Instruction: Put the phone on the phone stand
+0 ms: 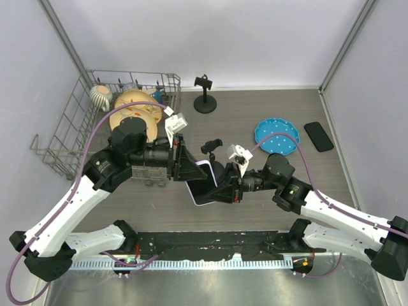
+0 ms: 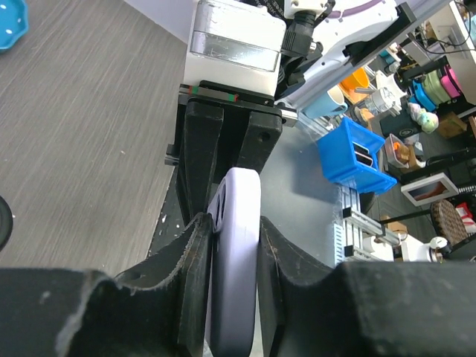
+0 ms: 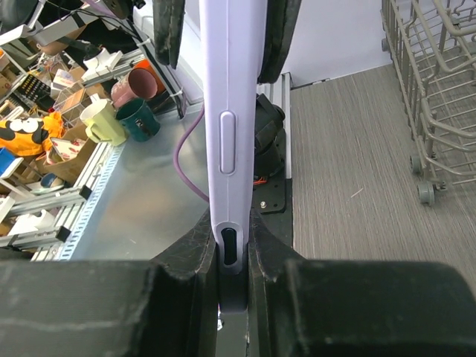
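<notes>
A lilac phone (image 1: 204, 191) is held in the air over the table's middle, gripped at its lower end. My left gripper (image 1: 190, 167) is closing on its upper end; in the left wrist view the phone (image 2: 236, 245) stands edge-on between my fingers (image 2: 186, 260). My right gripper (image 1: 222, 189) is shut on its lower end; in the right wrist view the phone (image 3: 230, 111) runs up from my pads (image 3: 195, 245). The black phone stand (image 1: 204, 95) stands at the table's back, well beyond both grippers.
A second small black clamp stand (image 1: 212, 147) sits just behind the grippers. A blue plate (image 1: 276, 136) and a black phone (image 1: 319, 136) lie at the right. A wire dish rack (image 1: 76, 127) with plates stands at the left.
</notes>
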Controlling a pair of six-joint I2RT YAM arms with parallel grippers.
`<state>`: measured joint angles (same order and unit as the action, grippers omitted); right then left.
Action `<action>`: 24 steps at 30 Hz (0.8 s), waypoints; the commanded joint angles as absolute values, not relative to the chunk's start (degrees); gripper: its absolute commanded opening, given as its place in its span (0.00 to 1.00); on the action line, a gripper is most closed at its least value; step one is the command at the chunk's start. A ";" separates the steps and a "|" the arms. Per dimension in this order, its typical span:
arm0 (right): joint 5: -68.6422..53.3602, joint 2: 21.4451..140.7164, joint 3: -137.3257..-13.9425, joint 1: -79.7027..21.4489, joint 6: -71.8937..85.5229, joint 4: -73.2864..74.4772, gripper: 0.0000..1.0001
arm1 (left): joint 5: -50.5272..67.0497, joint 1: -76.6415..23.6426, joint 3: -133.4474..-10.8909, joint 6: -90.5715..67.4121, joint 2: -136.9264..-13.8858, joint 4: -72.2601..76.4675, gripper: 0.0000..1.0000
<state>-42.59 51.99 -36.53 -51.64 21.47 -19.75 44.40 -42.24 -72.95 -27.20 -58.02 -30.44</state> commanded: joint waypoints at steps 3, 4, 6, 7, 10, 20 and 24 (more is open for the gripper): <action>-42.89 50.98 -40.52 -51.59 22.15 -26.89 0.01 | 47.55 -42.19 -73.65 -27.07 -58.01 -27.51 0.40; -42.98 51.06 -40.69 -51.68 22.24 -26.89 0.01 | 47.46 -42.19 -73.57 -26.90 -57.83 -27.25 0.40; -43.07 51.06 -40.69 -51.59 22.06 -26.46 0.01 | 46.85 -42.19 -73.48 -26.72 -57.48 -26.89 0.35; -43.15 51.06 -40.69 -51.59 21.97 -26.54 0.01 | 46.67 -42.10 -73.65 -26.46 -57.22 -26.98 0.33; -43.42 51.59 -41.13 -51.59 22.06 -26.19 0.01 | 46.32 -42.19 -74.27 -26.02 -57.39 -27.68 0.20; -27.99 50.81 -43.68 -51.59 17.15 -11.72 0.57 | 17.39 -42.10 -76.46 -25.66 -53.45 -33.39 0.00; -9.79 47.47 -42.54 -51.50 15.99 -7.30 0.70 | 6.69 -42.10 -77.17 -26.37 -50.98 -35.06 0.00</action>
